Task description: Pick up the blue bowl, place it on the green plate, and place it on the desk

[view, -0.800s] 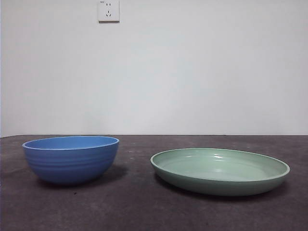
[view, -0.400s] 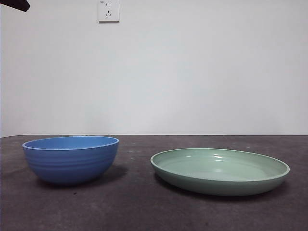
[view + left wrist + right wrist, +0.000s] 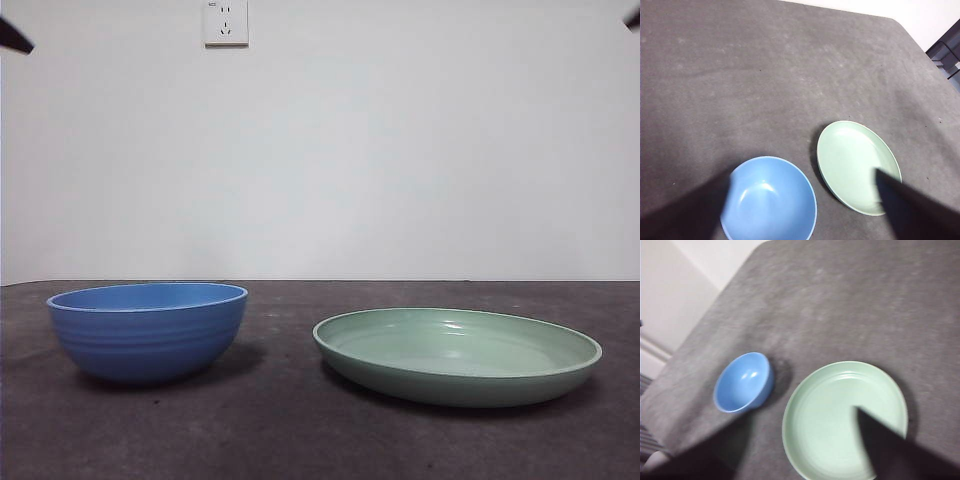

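Nothing is done yet: at lower left of the front frame the blue bowl (image 3: 147,330) sits empty on the desk (image 3: 280,420), apart from the green plate (image 3: 457,355) at lower right; left gripper (image 3: 805,200) and right gripper (image 3: 790,450) hover high, jaws spread, holding nothing

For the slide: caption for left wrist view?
Open left gripper above blue bowl and green plate on desk.
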Robot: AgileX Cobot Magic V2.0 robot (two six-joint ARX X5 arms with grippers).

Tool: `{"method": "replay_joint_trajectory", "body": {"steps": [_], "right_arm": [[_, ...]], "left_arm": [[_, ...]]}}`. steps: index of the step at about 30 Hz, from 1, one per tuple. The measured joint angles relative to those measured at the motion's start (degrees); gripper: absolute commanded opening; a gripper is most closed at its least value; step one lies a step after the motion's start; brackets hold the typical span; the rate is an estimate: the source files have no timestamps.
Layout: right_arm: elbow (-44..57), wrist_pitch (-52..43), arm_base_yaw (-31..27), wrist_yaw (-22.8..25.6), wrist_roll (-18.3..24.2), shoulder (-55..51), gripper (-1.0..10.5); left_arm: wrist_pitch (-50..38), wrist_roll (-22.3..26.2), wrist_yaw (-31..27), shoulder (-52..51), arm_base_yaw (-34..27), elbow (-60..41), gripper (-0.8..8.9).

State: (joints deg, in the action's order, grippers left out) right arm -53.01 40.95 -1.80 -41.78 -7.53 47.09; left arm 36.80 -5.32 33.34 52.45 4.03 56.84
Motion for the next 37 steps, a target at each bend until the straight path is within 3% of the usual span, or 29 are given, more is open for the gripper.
{"method": "replay_joint_trajectory", "body": {"steps": [14, 22, 27, 37], "right_arm": [[0.00, -0.04, 0.00, 1.42, 0.02, 0.00, 5.5], [0.00, -0.04, 0.00, 1.40, 0.02, 0.00, 5.5], [0.00, -0.04, 0.00, 1.42, 0.02, 0.00, 5.5], [0.00, -0.04, 0.00, 1.42, 0.02, 0.00, 5.5]], "left_arm": [[2.38, -0.72, 0.04, 1.88, 0.00, 0.09, 5.97], [10.16, -1.31, -0.28, 12.92, 0.00, 0.13, 5.94], [9.16, -1.29, -4.37, 21.31, 0.02, 0.13, 5.93], [3.39, -1.38, -4.94, 33.55, 1.64, 0.13, 5.89]]}}
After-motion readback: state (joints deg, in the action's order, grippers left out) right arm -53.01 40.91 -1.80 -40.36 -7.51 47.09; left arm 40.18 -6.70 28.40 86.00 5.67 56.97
